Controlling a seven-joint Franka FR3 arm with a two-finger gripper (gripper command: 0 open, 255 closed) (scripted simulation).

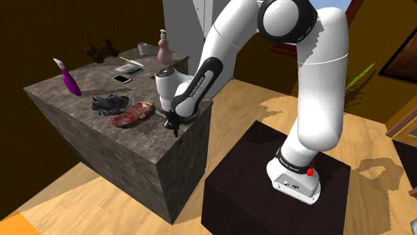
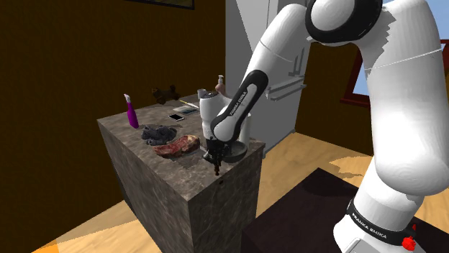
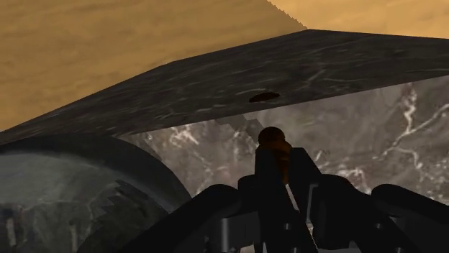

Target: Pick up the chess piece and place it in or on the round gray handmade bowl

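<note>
Currently the gripper (image 1: pixel 175 125) sits low at the stone counter's (image 1: pixel 63 100) near right corner in the shoulder view. In the wrist view, its black fingers (image 3: pixel 262 188) pinch the brown chess piece (image 3: pixel 274 146), whose rounded head projects past the fingertips. The round gray bowl (image 3: pixel 122 151) lies just beside the gripper. A slab of meat (image 1: pixel 132 113) and a gray cloth (image 1: pixel 109 103) rest further left.

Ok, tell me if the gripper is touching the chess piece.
Touching. The wrist view shows the gripper clasping the brown chess piece between its black fingers.
</note>
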